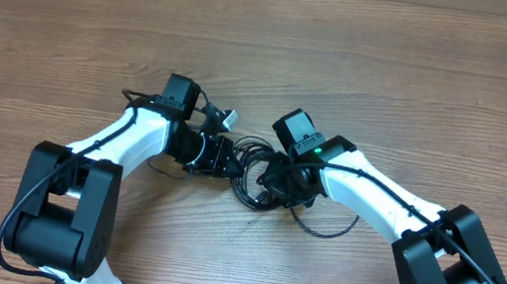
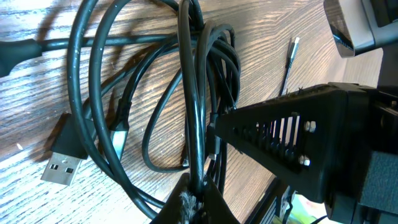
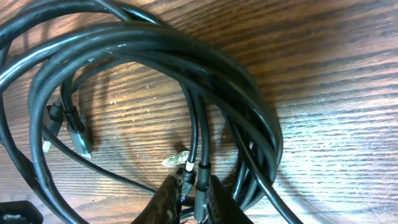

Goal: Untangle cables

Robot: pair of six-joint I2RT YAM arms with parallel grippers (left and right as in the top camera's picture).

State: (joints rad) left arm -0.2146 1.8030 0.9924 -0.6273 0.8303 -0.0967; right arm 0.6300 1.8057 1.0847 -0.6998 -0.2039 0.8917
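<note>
Only the left jaws grip the bundle. The left jaws are pressed together on a strand of the cables (image 2: 193, 124), and the right jaws are part open over two thin strands of the same coil. The coil lies in the middle of the bench (image 1: 268, 44), towards its near edge, between the arms. Pulling both ways at once would likely cinch the loops tighter. The USB plug (image 2: 62, 163) could also snag in a loop. No container is in view.
</note>
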